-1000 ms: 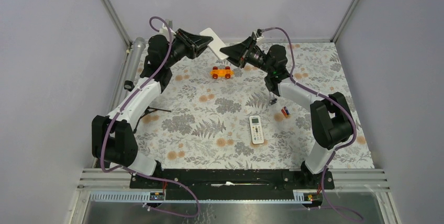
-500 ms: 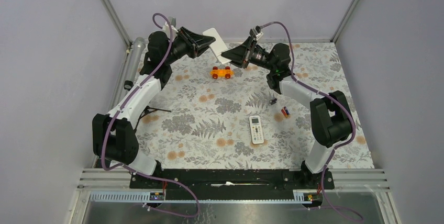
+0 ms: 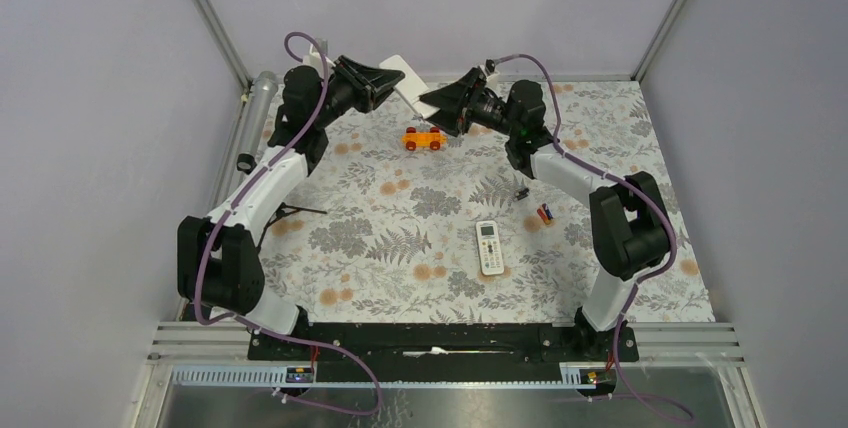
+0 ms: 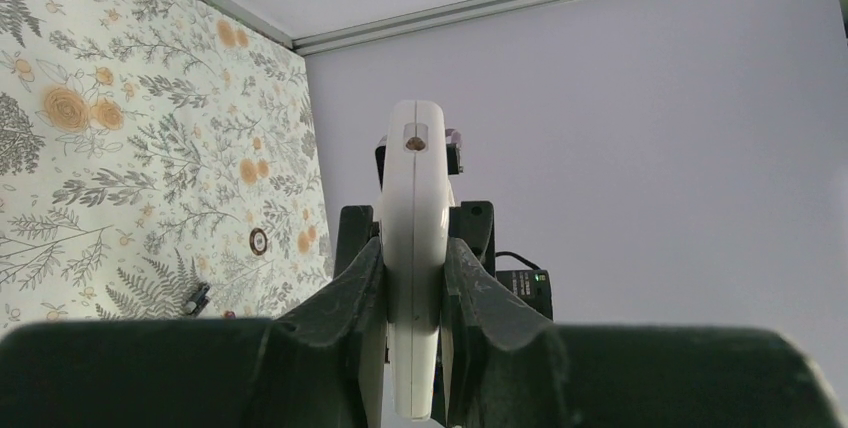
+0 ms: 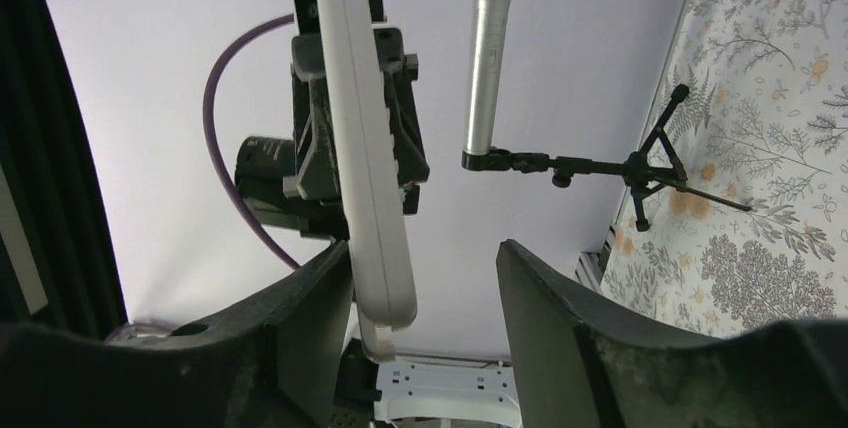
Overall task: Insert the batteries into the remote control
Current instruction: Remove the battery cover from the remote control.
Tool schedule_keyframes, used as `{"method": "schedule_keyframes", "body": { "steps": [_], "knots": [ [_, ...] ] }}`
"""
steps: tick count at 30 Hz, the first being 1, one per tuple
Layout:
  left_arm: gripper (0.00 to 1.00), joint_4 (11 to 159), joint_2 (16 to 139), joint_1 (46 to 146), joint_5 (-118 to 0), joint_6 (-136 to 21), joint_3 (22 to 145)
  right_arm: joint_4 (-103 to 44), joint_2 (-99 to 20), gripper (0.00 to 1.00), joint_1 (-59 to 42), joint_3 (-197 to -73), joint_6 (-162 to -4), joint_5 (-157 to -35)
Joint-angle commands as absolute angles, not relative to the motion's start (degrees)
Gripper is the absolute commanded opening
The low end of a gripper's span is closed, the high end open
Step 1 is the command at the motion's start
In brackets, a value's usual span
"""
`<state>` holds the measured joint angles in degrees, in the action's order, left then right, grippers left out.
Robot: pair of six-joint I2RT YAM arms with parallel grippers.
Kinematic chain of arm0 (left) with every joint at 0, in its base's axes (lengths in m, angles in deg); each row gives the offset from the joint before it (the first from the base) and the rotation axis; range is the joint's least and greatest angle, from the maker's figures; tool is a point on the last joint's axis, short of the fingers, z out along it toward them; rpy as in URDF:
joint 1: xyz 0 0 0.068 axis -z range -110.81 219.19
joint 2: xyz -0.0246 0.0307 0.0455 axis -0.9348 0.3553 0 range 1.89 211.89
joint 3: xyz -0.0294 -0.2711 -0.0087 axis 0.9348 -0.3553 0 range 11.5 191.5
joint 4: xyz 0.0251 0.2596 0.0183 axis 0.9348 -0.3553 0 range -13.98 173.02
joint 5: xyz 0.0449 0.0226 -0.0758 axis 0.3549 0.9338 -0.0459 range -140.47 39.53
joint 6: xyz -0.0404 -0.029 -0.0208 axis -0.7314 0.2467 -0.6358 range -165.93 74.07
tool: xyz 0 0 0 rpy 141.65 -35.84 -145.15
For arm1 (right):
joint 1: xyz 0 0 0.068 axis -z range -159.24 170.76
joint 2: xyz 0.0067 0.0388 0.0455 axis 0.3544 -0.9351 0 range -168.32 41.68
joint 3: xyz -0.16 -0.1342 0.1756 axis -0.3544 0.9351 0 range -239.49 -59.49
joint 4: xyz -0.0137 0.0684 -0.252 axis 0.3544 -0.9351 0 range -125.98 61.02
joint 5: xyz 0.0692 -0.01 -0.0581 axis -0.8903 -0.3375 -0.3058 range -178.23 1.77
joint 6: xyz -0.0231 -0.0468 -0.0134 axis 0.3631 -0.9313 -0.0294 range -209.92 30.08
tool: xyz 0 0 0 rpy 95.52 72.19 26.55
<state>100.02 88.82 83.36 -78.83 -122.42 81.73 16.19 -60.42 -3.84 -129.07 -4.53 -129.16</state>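
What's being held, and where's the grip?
The left gripper clamps the remote control across its two flat faces, near one end. The right gripper is open beside its other end, holding nothing.

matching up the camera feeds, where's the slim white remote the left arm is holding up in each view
Top external: slim white-edged remote control, raised at back centre.
Left wrist: centre, edge-on, clamped in the left gripper.
Right wrist: upper middle, edge-on, its end inside the open right gripper.
Shared landmark: floral table cover.
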Motion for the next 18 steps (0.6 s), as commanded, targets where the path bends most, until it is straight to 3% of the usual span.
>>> {"method": "schedule_keyframes", "body": {
  "steps": [1, 9, 18],
  "knots": [
    [0.0, 106.6, 84.6, 83.6, -75.6, -120.8, 80.2, 15.4, -60.1, 0.64, -4.1, -130.1, -1.0, -126.1],
    [0.0, 107.2, 83.6, 83.6, -74.2, -115.8, 77.8, 7.9, -57.4, 0.67, -4.1, -129.6, -0.5, -126.8],
    [0.0, 107.5, 83.5, 83.7, -73.6, -113.8, 76.9, 4.0, -55.5, 0.62, -4.1, -128.7, -1.6, -127.9]
  ]
}}
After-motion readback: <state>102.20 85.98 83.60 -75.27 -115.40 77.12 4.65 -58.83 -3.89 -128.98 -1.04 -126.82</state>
